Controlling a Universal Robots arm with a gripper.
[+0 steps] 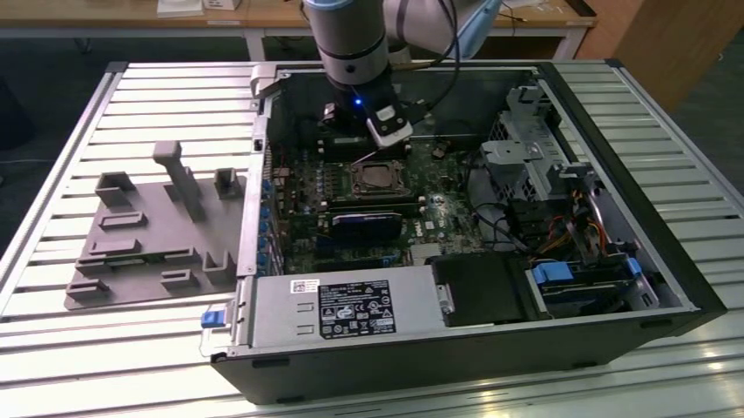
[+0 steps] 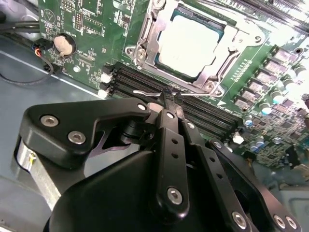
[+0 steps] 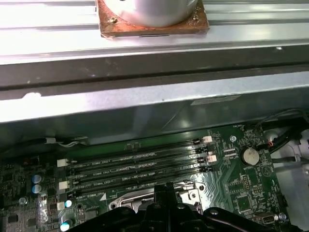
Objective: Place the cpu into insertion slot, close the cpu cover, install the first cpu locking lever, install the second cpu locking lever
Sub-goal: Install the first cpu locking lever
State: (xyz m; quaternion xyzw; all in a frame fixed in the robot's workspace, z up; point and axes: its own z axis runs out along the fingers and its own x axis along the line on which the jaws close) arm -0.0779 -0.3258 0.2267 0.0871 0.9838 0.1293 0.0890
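Note:
The cpu [image 2: 192, 42], a pale square chip, lies in the insertion slot [image 1: 378, 178] on the green board. The cpu cover [image 2: 145, 36], a silver frame, lies flat around it. My gripper [image 2: 171, 99] is shut, its black fingertips pressed together just beside the socket's edge. They touch a thin silver locking lever [image 2: 144, 92] that runs along the memory slots. In the exterior view the gripper [image 1: 386, 152] hangs inside the open case, just behind the socket. The first wrist view has the gripper [image 3: 161, 191] over the socket's rim [image 3: 130, 199].
Long black memory slots [image 3: 135, 166] lie next to the socket. The grey power supply box [image 1: 337, 309] fills the case's front, with drive cage [image 1: 529, 161] and cables [image 1: 524, 239] at the exterior view's right. A grey fixture plate [image 1: 152, 235] lies outside. A copper-based heat sink [image 3: 152, 21] stands beyond the case wall.

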